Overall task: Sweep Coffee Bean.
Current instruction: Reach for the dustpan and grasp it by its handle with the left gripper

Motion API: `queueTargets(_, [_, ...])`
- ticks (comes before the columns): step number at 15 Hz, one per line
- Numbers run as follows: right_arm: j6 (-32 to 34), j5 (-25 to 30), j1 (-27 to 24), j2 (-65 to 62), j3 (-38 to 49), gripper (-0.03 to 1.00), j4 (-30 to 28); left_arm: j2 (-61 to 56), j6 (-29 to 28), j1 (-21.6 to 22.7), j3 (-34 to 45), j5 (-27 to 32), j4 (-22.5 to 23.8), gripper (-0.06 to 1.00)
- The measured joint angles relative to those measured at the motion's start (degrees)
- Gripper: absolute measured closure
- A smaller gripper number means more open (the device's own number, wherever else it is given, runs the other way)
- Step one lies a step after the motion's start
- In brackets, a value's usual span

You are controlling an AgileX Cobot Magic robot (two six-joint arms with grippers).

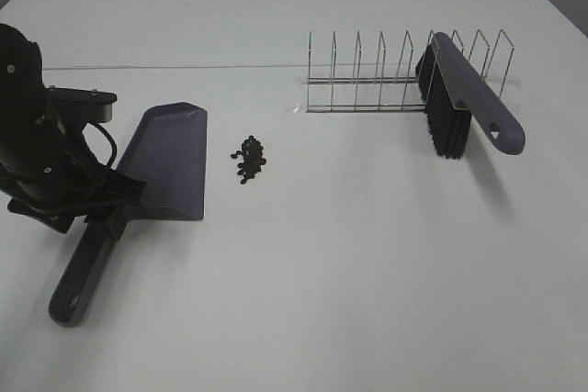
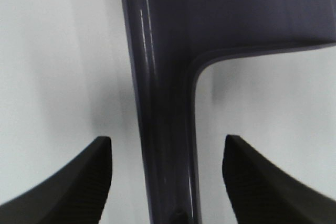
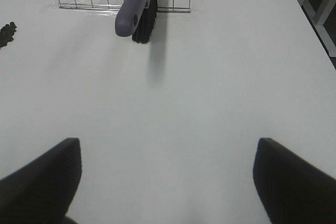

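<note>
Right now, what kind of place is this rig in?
Likely a lab test bench, not a home: a plain white table with a dustpan, a brush leaning on a wire rack, and a pile of coffee beans.

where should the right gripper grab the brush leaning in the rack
Probably best to take the brush by the bare grey handle end near its hang hole, coming from above on the near side with the open right gripper. That end sticks free of the wire rack; the bristles hang under the rest, and the far end sits between the rack's wires.
</note>
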Motion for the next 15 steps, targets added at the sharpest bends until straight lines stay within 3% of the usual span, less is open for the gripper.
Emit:
queueTargets(8, [0.00,0.00,0.00,0.00,0.00,0.13,0.06,5.67,-0.06,0.00,-0.23,-4.47,-0.17,0.35])
queueTargets(11, [0.00,0.00,0.00,0.00,0.00,0.13,0.11,5.90,-0.06,0.00,-0.23,-6.70,-0.29,0.43])
queueTargets(13, [0.00,0.00,0.00,0.00,0.00,0.13,0.17,5.90,-0.46,0.00,-0.23,-7.16,-0.17,0.57])
queueTargets(15, [0.00,0.00,0.00,0.00,0.00,0.13,0.17,5.90,-3.15,0.00,-0.23,-6.93,0.06,0.58])
